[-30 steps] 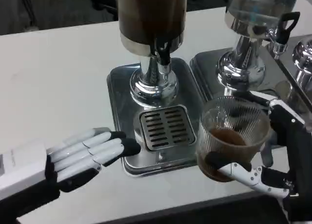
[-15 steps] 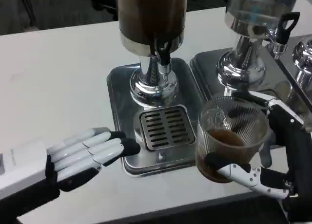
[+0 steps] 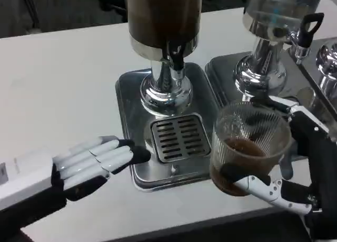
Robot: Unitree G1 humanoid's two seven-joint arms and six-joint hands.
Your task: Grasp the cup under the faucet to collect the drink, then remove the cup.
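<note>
The white worktop (image 3: 63, 68) carried a steel tray (image 3: 129, 94) with the dispenser (image 3: 164, 37) standing on it. The right hand (image 3: 295, 163) gripped the cup (image 3: 247, 147) just right of the tray, clear of the faucet (image 3: 176, 58), fingers wrapped low around its ribbed wall. The left hand (image 3: 95, 163) lay open left of the tray, holding nothing. Part full of brown drink, the clear cup looked stiff, slippery and spillable; a wrap around the wall suited it
</note>
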